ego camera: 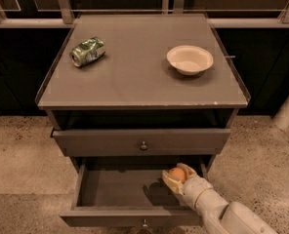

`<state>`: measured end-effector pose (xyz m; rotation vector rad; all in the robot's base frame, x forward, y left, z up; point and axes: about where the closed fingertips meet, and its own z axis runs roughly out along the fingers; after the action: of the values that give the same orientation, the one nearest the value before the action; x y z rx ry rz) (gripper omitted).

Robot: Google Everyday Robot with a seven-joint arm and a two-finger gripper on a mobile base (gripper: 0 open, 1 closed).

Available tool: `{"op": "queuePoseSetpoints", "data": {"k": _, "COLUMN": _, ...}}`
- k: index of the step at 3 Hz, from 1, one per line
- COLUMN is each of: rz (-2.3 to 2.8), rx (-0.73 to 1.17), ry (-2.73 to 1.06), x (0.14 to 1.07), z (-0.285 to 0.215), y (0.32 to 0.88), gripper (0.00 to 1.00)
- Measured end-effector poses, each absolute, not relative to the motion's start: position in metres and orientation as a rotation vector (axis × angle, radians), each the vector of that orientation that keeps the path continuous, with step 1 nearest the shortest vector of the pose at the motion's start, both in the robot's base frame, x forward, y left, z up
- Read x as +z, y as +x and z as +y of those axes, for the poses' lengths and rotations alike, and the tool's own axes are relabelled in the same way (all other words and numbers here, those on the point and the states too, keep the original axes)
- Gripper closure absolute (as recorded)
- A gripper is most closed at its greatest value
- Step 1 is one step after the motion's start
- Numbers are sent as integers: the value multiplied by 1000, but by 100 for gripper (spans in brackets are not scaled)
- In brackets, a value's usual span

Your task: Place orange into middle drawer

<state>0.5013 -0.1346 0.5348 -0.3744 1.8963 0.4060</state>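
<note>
Over the right end of the open middle drawer (115, 188), close to its right wall: gripper (175, 176), jaws clamped round the orange (178, 172). Lots of bare room leftwards. Up on the bench (134, 79), green can (87, 51), writing unreadable.

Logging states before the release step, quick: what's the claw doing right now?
Claw: closed on the orange, held over the right side of the open middle drawer.
</note>
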Motion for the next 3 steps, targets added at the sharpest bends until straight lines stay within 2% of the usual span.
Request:
{"op": "queuePoseSetpoints", "data": {"k": 1, "rz": 1941, "rx": 419, "ry": -322, "x": 496, "z": -135, "y": 518, "gripper": 100}}
{"op": "queuePoseSetpoints", "data": {"k": 3, "rz": 1965, "rx": 405, "ry": -331, "x": 481, "z": -136, "y": 530, "gripper": 100}}
